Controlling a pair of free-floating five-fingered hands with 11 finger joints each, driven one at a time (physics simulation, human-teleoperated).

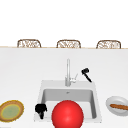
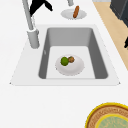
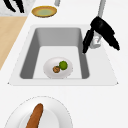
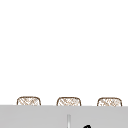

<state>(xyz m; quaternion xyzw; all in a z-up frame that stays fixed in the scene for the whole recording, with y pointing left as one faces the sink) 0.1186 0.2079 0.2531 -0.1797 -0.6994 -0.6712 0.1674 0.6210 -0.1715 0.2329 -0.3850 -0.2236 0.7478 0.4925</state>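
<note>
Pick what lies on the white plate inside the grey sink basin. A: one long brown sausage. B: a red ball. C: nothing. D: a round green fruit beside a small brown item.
D: the white plate in the grey sink basin carries a round green fruit touching a small brown item.

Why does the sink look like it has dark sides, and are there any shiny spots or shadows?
In the left side view the sink walls are shaded darker grey than its pale floor; the bowl throws barely any shadow. In the right side view the right hand is flat black, without glare. In the front view the red ball has soft shading and no bright highlight.
</note>
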